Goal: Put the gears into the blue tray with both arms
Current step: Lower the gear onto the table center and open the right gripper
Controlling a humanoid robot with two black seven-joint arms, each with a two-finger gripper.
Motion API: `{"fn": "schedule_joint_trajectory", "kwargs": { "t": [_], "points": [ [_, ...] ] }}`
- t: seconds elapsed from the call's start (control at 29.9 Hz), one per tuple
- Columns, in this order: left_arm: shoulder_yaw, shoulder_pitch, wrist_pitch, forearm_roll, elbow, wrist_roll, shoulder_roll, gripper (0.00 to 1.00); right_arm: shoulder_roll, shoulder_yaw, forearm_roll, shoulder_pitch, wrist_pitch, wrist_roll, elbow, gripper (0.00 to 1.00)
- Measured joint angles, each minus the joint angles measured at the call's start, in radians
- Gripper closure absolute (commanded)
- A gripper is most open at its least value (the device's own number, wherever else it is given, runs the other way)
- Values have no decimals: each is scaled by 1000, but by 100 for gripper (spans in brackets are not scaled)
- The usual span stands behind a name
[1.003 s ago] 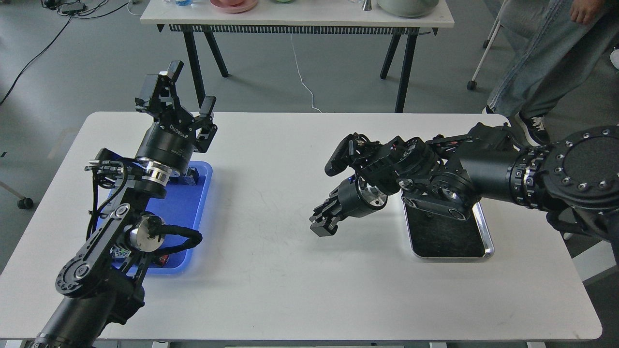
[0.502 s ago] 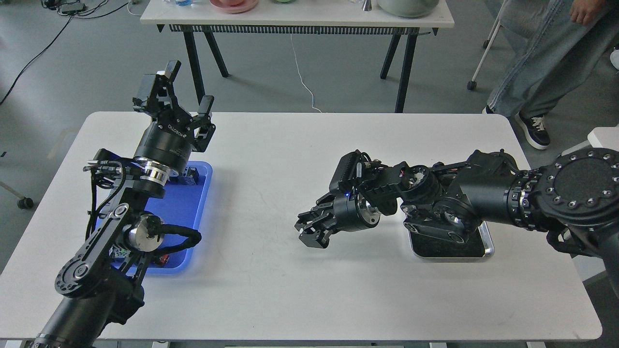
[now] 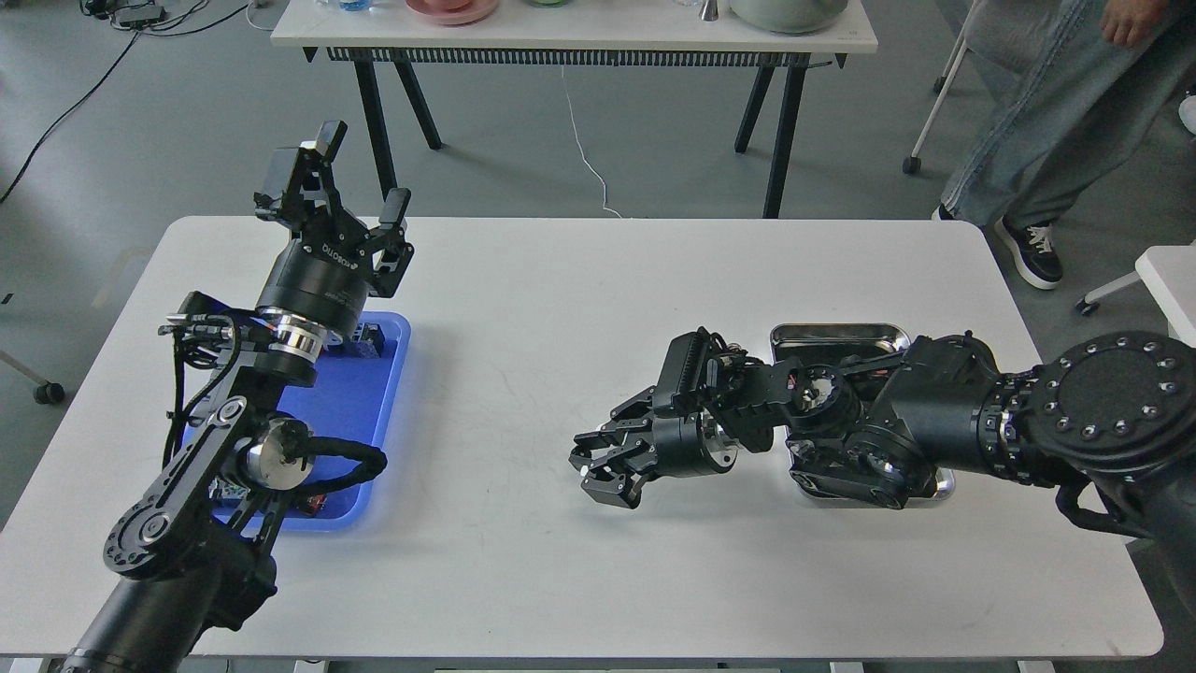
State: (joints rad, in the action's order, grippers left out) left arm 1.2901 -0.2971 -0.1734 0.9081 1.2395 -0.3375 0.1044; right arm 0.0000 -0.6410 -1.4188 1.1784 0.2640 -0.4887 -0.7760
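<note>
**A:** Start nearest us. What is the right gripper (image 3: pixel 598 472) doing?

**B:** It hangs low over the bare white table (image 3: pixel 561 308), at about nine o'clock from the steel tray (image 3: pixel 834 334). Its fingers stand a little apart, and I see nothing between them. A gear that tiny could hide there, so I would not call it loaded.

**A:** And the gears themselves?

**B:** I cannot pick one out. The right arm covers most of the steel tray's dark inside.

**A:** So how should the step go?

**B:** If a gear is held, carry it level toward the blue tray (image 3: pixel 374 411) at nine o'clock, staying low, and release only once past the raised rim. If not, return to the steel tray and pinch squarely across a ring.

**A:** Farther back?

**B:** The left gripper (image 3: pixel 358 179) is raised at the blue tray's twelve o'clock end, fingers spread wide and empty. Its arm overhangs the tray, so the right arm should keep to the tray's three o'clock side.
</note>
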Motion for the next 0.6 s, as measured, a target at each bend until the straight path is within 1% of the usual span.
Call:
{"fn": "schedule_joint_trajectory", "kwargs": {
  "t": [0.23,0.53,0.6],
  "points": [
    [0,1,-1,0,0,0,1,0,0,-16,-11,-6,-3,0,46,83],
    [0,8,-2,0,0,0,1,0,0,-36,-14,-35,-5,0,66,83],
    [0,12,-2,0,7,0,2,0,0,-37,-14,-35,-5,0,67,80]
  ]
}}
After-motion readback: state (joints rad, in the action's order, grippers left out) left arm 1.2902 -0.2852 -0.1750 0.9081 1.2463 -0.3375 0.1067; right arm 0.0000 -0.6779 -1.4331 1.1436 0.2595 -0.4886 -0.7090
